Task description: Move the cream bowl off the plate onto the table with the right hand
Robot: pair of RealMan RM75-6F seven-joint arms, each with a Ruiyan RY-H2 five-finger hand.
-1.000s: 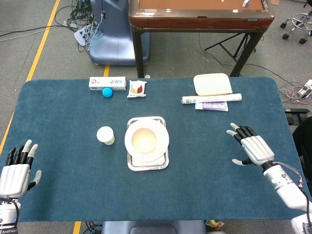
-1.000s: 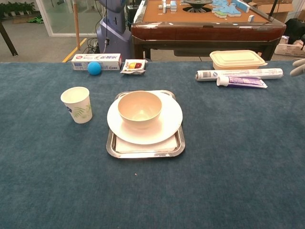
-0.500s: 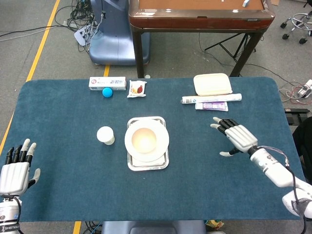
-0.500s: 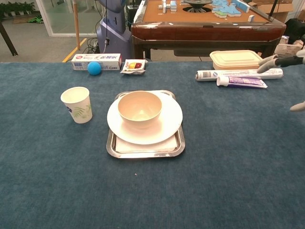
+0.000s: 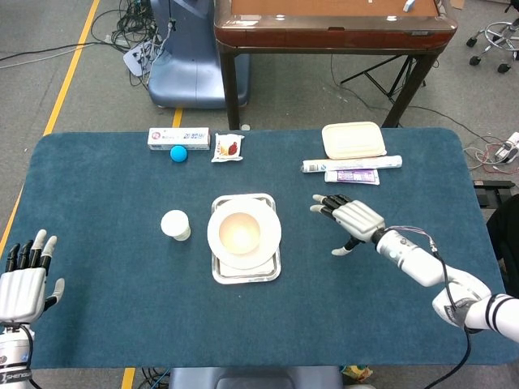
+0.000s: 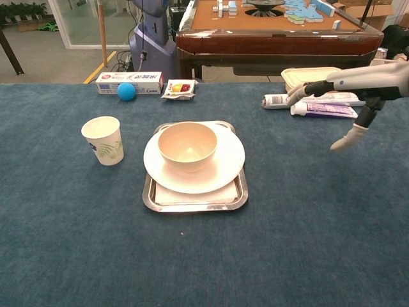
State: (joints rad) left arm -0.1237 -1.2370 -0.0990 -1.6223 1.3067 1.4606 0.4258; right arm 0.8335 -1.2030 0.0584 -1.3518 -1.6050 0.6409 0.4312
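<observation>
Head view: cream bowl [image 5: 240,232] sits upright on white plate [image 5: 269,234], plate on metal tray [image 5: 246,271], center of blue tabletop [image 5: 105,186]. Right hand [image 5: 353,219] hovers to the right of the plate, apart from it, fingers spread wide and pointing left toward bowl, holding nothing. Left hand [image 5: 23,284] at near left edge of tabletop, fingers straight and slightly apart, empty. Paper cup [image 5: 176,224] just left of tray. Far side: toothpaste box [image 5: 178,137] w/ blue ball [image 5: 178,153] touching its near edge, snack packet [image 5: 228,147] beside them; far right a cream lidded container [image 5: 353,139], rolled tube [image 5: 351,164] and purple tube [image 5: 352,176] just near of it. Chest view: bowl [image 6: 187,145] in middle of plate [image 6: 226,163], tray [image 6: 195,202] under. Right hand [image 6: 348,93] comes in from right edge, above tabletop, fingers extended left, thumb hanging down, wide, nothing in it; it overlaps the tubes behind it. Cup [image 6: 103,139] left of tray, well apart from the hand. Left hand not seen in this view.
</observation>
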